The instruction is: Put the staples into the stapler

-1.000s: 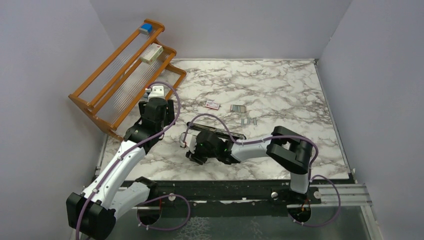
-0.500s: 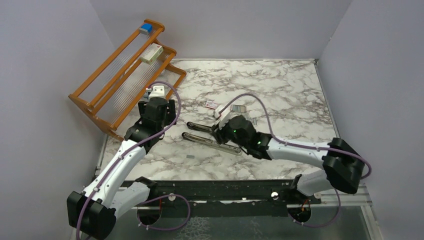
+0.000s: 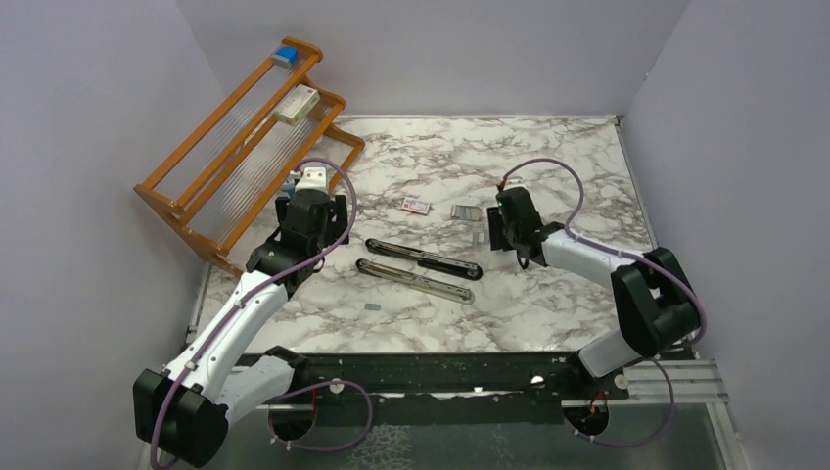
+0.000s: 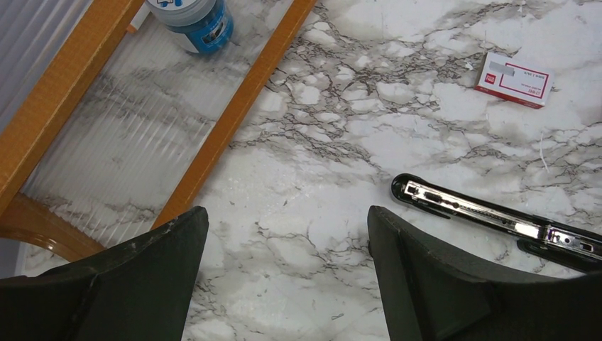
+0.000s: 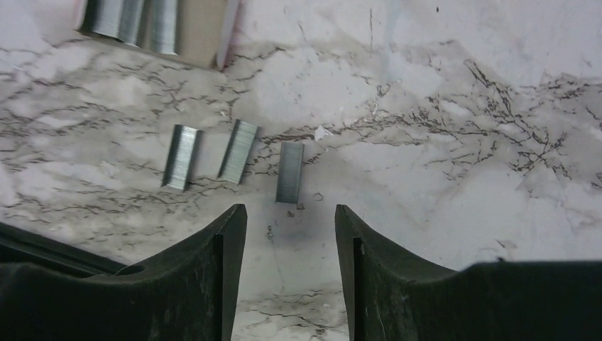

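The black stapler [image 3: 419,268] lies folded open on the marble table, with a grey one open beside it; its silver rail end shows in the left wrist view [image 4: 490,215]. Three loose staple strips [image 5: 238,150] lie in a row, and the rightmost strip [image 5: 289,172] is just ahead of the gap of my open, empty right gripper [image 5: 291,220]. In the top view the right gripper [image 3: 509,233] hovers by the strips [image 3: 486,237]. The grey tray [image 5: 152,20] holds more staples. The red-and-white packet [image 4: 513,79] lies beyond the stapler. My left gripper [image 4: 287,220] is open and empty, left of the stapler.
An orange wooden rack [image 3: 245,147] stands at the back left, with a white-and-red box [image 3: 297,106] and a blue item [image 3: 285,56] on it. A blue jar [image 4: 192,14] sits on the rack's lowest shelf. A small grey bit [image 3: 372,306] lies near the front edge.
My right gripper left the stapler and swung right and back to the loose staple strips. Both staplers now lie folded open. The left arm barely moved.
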Action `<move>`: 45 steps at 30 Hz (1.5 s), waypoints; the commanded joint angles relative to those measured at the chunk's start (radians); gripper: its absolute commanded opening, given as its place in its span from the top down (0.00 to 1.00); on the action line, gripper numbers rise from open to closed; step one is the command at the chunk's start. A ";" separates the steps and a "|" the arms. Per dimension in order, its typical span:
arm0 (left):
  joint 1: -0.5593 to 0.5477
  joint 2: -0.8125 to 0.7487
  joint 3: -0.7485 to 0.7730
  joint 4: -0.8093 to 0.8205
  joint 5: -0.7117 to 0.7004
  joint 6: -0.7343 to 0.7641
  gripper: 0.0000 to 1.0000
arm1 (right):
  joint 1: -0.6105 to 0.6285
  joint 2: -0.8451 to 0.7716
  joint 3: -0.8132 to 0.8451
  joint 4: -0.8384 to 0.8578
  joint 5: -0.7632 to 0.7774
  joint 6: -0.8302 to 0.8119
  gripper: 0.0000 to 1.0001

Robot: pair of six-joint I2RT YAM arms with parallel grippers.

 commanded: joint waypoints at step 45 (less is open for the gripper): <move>0.006 -0.085 -0.019 0.148 0.344 -0.097 0.14 | -0.051 -0.132 0.066 -0.025 -0.211 -0.001 0.83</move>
